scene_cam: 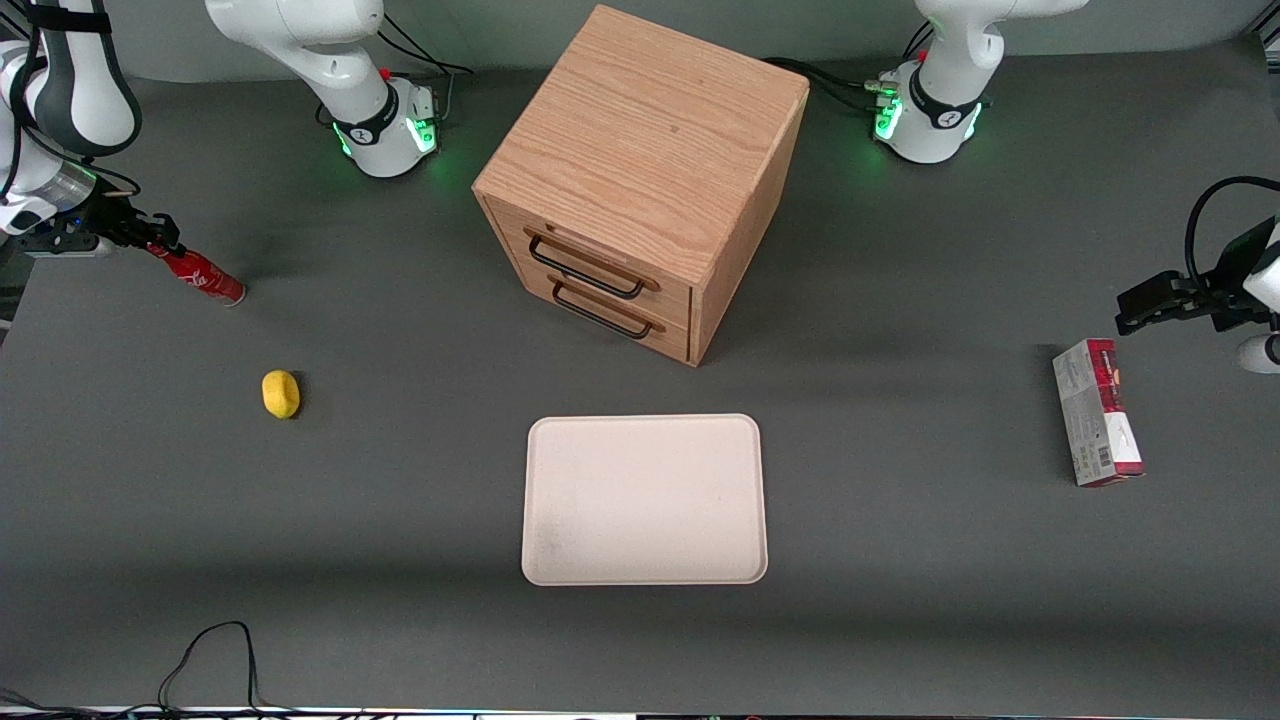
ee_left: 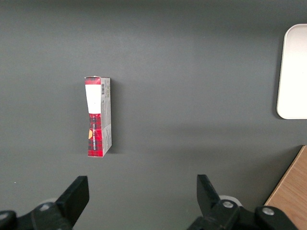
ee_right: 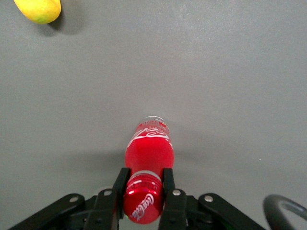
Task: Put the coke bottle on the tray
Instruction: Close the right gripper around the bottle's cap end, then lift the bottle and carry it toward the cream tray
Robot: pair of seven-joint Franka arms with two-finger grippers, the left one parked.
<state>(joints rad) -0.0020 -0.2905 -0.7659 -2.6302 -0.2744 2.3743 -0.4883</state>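
Note:
The coke bottle [scene_cam: 200, 274] is a slim red bottle with white script, upright, its base touching the grey table toward the working arm's end. My gripper [scene_cam: 150, 238] is shut on its red cap and neck. In the right wrist view the two black fingers [ee_right: 119, 184] clamp the cap of the bottle [ee_right: 148, 148] from both sides, my gripper [ee_right: 144, 182] centred on it. The cream-white tray [scene_cam: 645, 500] lies flat in front of the wooden drawer cabinet, nearer the front camera, with nothing on it. Its edge also shows in the left wrist view [ee_left: 292, 72].
A wooden two-drawer cabinet [scene_cam: 640, 180] stands mid-table, drawers shut. A yellow lemon [scene_cam: 281, 393] lies nearer the camera than the bottle; it also shows in the right wrist view [ee_right: 38, 9]. A red-and-grey carton [scene_cam: 1097, 411] lies toward the parked arm's end.

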